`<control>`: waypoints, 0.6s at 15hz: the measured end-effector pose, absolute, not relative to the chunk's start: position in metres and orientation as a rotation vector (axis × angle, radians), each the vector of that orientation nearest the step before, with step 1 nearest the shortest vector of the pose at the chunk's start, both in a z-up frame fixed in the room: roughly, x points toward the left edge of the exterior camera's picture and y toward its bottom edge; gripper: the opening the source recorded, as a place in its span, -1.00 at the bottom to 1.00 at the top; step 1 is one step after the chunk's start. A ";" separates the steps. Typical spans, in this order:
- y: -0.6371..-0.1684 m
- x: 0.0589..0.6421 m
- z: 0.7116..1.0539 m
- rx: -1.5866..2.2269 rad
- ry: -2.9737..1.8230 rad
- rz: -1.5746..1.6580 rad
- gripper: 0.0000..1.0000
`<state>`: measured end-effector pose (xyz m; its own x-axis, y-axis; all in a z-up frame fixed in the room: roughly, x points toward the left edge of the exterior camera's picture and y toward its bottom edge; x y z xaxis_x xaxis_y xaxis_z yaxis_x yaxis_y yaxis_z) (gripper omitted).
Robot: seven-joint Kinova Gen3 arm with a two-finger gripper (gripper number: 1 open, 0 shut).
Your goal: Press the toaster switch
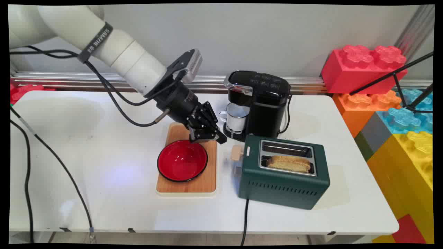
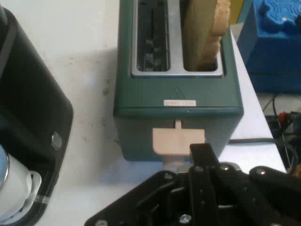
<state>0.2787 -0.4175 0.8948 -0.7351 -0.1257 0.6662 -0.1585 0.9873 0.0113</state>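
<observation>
The black gripper [image 1: 211, 135] hangs low over the far end of a wooden cutting board [image 1: 187, 183], just above the rim of a glossy red bowl [image 1: 182, 160] and a little to the left of the toaster's lever; its fingers look drawn close together with nothing between them — in the hand view only a single black fingertip [image 2: 202, 153] rises in front of the lever, near it, though contact cannot be made out. The toaster [image 1: 283, 180] is a boxy dark-green appliance with rounded corners, a row of vent slits along its side and a brushed-metal top plate with two slots; a slice of toasted bread [image 1: 289, 163] stands in the nearer slot, its crust rough and golden. The lever [image 2: 178, 141] is a pale beige tab with a smooth matte face. Behind the toaster stands a shiny black coffee machine [image 1: 259, 100] holding a white enamel mug [image 1: 236, 120] with a dark rim — all on the white table [image 1: 104, 180].
</observation>
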 end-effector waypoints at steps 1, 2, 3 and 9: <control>-0.419 0.280 0.891 0.201 -2.388 0.061 -1.00; -0.420 0.281 0.888 0.203 -2.376 0.060 -1.00; -0.421 0.283 0.885 0.206 -2.358 0.059 -1.00; -0.425 0.296 0.864 0.225 -2.277 0.058 -1.00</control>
<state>0.2958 -0.4247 0.8639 -0.6420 -0.1428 0.7533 -0.1810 0.9830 0.0321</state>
